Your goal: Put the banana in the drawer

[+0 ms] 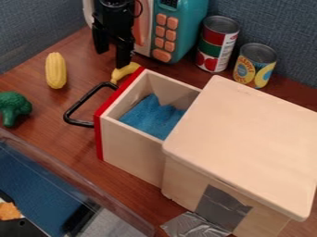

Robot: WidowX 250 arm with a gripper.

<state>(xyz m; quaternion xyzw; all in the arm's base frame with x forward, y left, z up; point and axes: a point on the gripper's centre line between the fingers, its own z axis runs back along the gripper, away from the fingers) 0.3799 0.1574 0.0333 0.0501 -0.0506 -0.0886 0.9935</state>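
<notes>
The black gripper (112,56) hangs at the upper left in front of the toy microwave, its two fingers apart and nothing visible between them. Just below its right finger lies the yellow banana (125,71), on the table behind the drawer's red front; whether they touch I cannot tell. The wooden drawer (133,150) is pulled out toward the left, with a black handle and a blue cloth (153,116) inside.
Yellow corn (55,70) and green broccoli (14,107) are on the left. The teal microwave (186,30) and two cans (217,44) stand at the back. The wooden cabinet (244,143) occupies the right, and a clear-walled bin (68,178) the lower left.
</notes>
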